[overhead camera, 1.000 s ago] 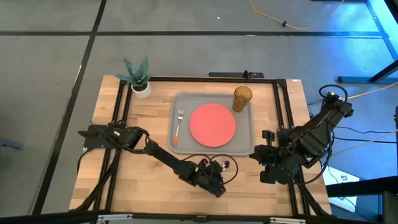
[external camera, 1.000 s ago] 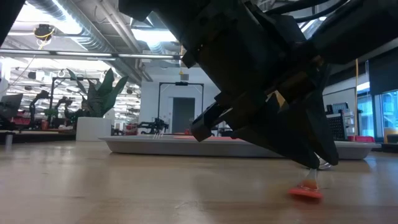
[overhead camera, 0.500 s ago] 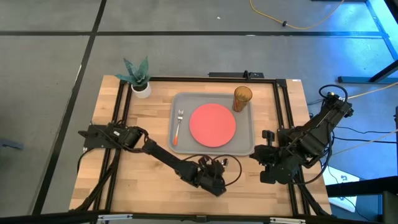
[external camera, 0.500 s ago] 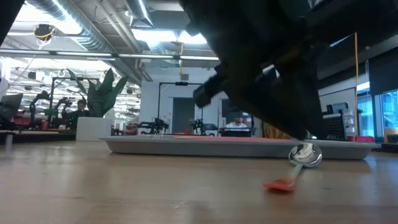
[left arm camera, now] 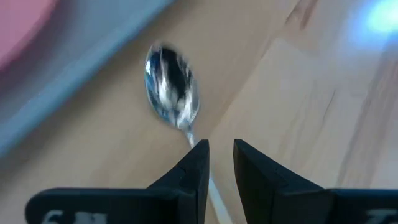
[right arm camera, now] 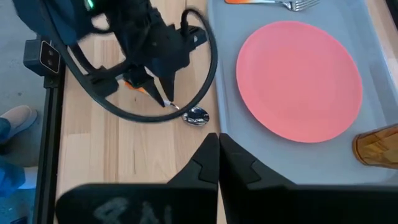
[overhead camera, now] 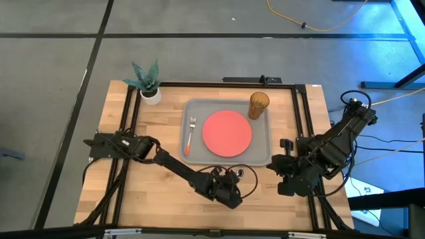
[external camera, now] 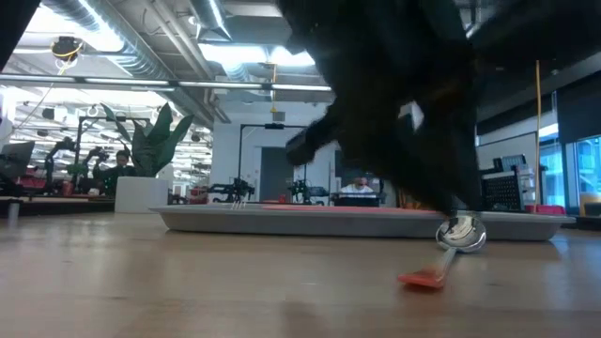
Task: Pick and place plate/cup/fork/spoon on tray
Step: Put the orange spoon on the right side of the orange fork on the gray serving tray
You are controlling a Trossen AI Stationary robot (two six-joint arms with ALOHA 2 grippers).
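Observation:
The spoon is on the bare wood just in front of the tray's near rim. Its bowl also shows in the left wrist view and the high view. My left gripper is open above it, low over the table near the front edge. The grey tray holds the coral-red plate, the amber cup at its far right corner and the fork along its left side. My right gripper is shut and empty, right of the tray's near right corner. My left gripper is over the spoon's thin metal stem with its two fingers apart, just behind the bowl. The fingers slant down from above. The spoon lies flat on the table.
A white pot with a green plant stands at the table's far left corner. Bare wood lies left of the tray and along the front edge. A black frame rail runs right of the tray. A person's shoe shows beyond the table edge.
My left gripper has tipped back and is open above the spoon. The spoon stood steeply a second ago with its bowl hidden behind the fingers. It now lies flat with the bowl in plain view, and the orange handle end has slid a little along the wood.

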